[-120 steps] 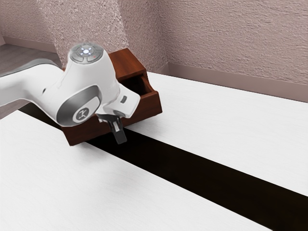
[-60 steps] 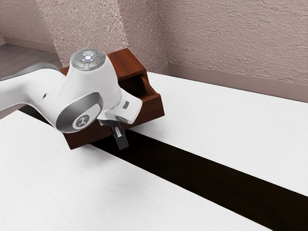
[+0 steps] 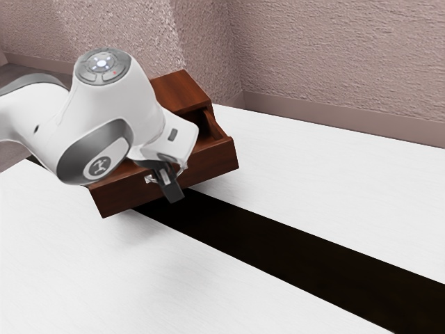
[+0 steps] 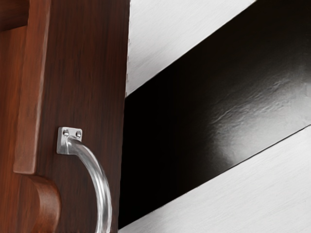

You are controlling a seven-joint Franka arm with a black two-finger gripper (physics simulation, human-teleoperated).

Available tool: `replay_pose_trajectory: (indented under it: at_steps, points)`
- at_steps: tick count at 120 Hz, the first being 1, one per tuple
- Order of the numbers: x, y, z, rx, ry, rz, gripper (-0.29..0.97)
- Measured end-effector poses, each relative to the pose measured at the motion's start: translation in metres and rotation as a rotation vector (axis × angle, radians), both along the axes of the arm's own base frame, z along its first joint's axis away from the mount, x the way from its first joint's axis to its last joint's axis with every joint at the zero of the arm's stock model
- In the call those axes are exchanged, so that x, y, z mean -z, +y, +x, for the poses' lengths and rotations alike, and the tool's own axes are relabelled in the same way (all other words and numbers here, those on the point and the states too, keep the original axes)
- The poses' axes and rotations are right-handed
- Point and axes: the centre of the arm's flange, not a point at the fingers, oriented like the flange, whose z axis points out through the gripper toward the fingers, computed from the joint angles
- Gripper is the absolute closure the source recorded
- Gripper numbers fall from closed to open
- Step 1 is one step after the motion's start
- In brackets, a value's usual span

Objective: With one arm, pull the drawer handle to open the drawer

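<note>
Wrist view: a shiny metal handle (image 4: 97, 174) curves just under the tool (image 3: 169, 184), on the front of the brown wooden drawer (image 3: 208, 160). The drawer sits part way out. The handle looks hard and slippery, so grab its middle. I cannot tell if the tool is clamped or apart.

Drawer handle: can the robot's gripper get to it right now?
Probably yes. The gripper hangs right against the wooden drawer front, close to the curved metal handle, and nothing stands between them.
</note>
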Motion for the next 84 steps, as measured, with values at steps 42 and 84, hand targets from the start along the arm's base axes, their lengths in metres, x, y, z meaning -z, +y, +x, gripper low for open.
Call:
replay_pose_trajectory:
  at_steps: [42, 84]
  points:
    - [-0.035, -0.018, -0.049, -0.117, 0.044, -0.172, 0.0]
    - [-0.047, -0.013, -0.067, -0.232, 0.044, -0.211, 0.0]
